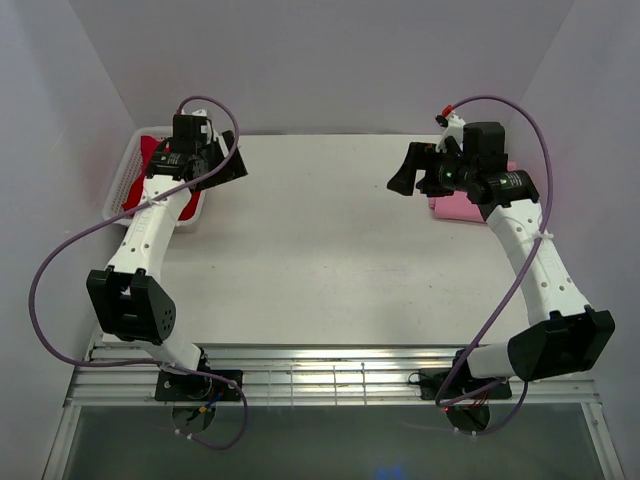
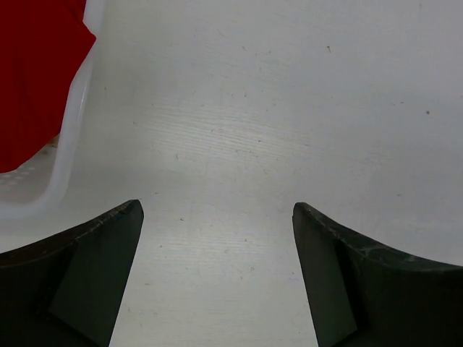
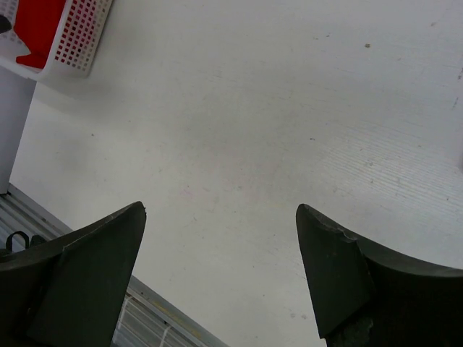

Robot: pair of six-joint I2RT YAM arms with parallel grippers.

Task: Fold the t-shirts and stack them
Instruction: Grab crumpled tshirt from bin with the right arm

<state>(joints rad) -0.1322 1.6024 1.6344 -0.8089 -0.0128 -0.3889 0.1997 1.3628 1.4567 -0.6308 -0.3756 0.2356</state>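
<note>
Left gripper (image 2: 217,213) and right gripper (image 3: 221,213) released, jaws wide apart, above white table (image 1: 320,260); red t-shirt (image 2: 36,72) inside mesh basket (image 2: 72,144).

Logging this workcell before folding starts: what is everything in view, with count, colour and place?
white plastic mesh basket: one, white, table's far left corner.
red cloth t-shirt: at least one, bright red, inside the basket.
light pink cloth t-shirt: one, pink, table's far right, partly hidden from view.
table: one, white, under everything.
purple cables: two, one looping at each side.
left gripper: one, black, open, above table beside the basket.
right gripper: one, black, open, above bare table.
</note>
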